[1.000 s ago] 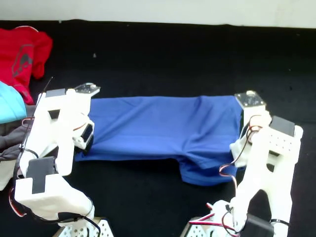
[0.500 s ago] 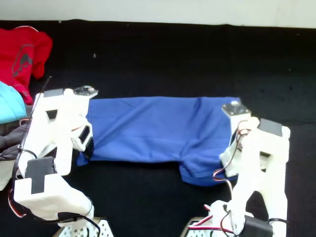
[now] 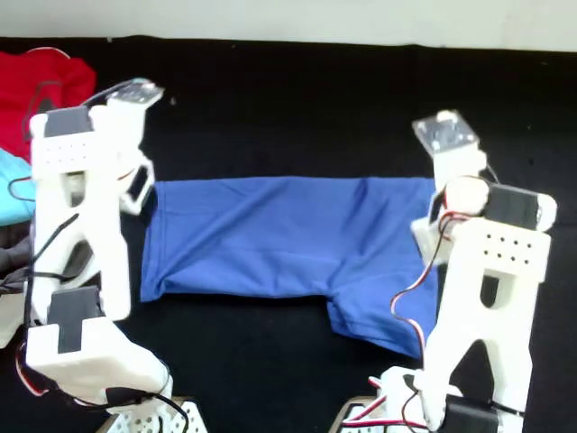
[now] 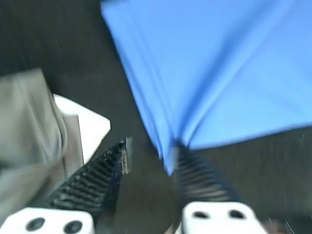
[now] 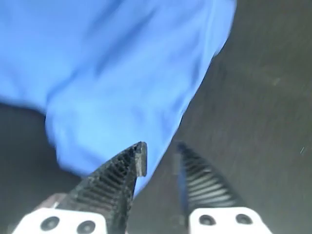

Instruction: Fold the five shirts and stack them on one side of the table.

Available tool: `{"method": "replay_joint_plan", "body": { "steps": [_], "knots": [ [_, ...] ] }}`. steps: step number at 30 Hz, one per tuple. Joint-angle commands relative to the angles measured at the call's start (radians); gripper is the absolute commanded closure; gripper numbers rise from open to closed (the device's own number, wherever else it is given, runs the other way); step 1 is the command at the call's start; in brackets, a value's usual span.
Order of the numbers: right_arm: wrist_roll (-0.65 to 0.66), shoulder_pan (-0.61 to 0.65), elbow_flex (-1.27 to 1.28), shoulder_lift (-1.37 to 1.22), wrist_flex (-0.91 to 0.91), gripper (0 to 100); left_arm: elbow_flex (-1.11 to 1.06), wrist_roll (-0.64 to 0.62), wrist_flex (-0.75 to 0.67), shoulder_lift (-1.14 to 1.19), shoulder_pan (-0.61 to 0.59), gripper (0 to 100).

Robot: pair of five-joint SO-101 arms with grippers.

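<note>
One blue shirt (image 3: 279, 236), flat, folded lengthwise

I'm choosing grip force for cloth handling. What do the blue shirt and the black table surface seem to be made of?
Blue shirt: thin, soft fabric, likely a cotton-type knit, matte; it lies in shallow folds and creases. Black table surface: probably a cloth or felt cover, matte, with no glare and faint specks; which one is unclear.

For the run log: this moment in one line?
blue shirt: flat | left gripper: open, over one end | right gripper: open, other end
</note>
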State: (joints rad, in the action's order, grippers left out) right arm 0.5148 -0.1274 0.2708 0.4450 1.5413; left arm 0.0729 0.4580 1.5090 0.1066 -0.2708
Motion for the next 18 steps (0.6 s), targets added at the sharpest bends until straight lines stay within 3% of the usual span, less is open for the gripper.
{"method": "replay_joint_plan", "body": {
  "steps": [1,6,10,18],
  "knots": [
    [-0.075,0.071,-0.024,-0.094,-0.150,97.9,0.047,-0.078,-0.101,0.051,0.082,98],
    [-0.141,0.131,-0.065,-0.381,-0.292,99.3,0.154,-0.144,-0.175,0.306,0.143,99],
    [-0.189,0.130,-0.173,-0.581,-0.377,99.3,0.358,-0.172,-0.170,0.536,0.137,99],
    [-0.184,0.102,-0.470,-0.934,-0.392,99.3,0.855,-0.167,-0.052,0.906,0.012,99]
  ]
}}
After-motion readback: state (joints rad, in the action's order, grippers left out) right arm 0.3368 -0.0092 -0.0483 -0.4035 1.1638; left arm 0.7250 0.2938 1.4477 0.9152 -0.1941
